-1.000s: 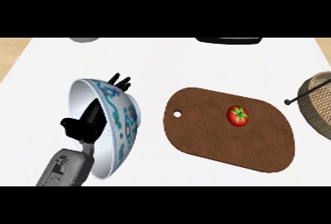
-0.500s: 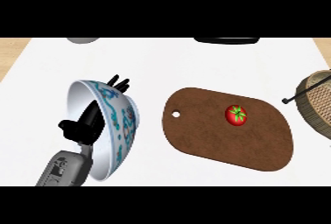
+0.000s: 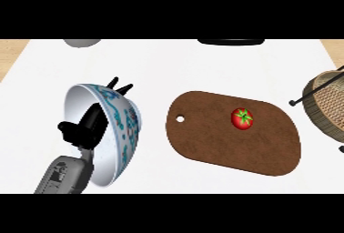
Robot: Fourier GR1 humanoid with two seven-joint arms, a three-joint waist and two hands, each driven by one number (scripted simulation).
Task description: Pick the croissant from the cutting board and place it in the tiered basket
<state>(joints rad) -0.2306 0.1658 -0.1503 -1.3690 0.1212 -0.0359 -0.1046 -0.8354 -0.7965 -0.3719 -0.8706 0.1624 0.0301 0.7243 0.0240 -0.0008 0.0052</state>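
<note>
The brown cutting board (image 3: 215,141) lies at the centre of the white counter. A red tomato (image 3: 242,118) sits on it, and no croissant shows anywhere. The woven tiered basket (image 3: 329,107) with its black frame is cut off by the right edge. My left hand (image 3: 87,127) comes in from the lower left. It is open, its palm inside a white bowl with a blue pattern (image 3: 126,132). The bowl stands tipped on its side against the hand, and straight fingertips show above its rim. My right hand is out of view.
A grey round object (image 3: 82,42) and a black object (image 3: 230,41) sit at the counter's far edge. Wooden floor shows beyond the counter's left and right sides. White counter lies between the bowl and the board.
</note>
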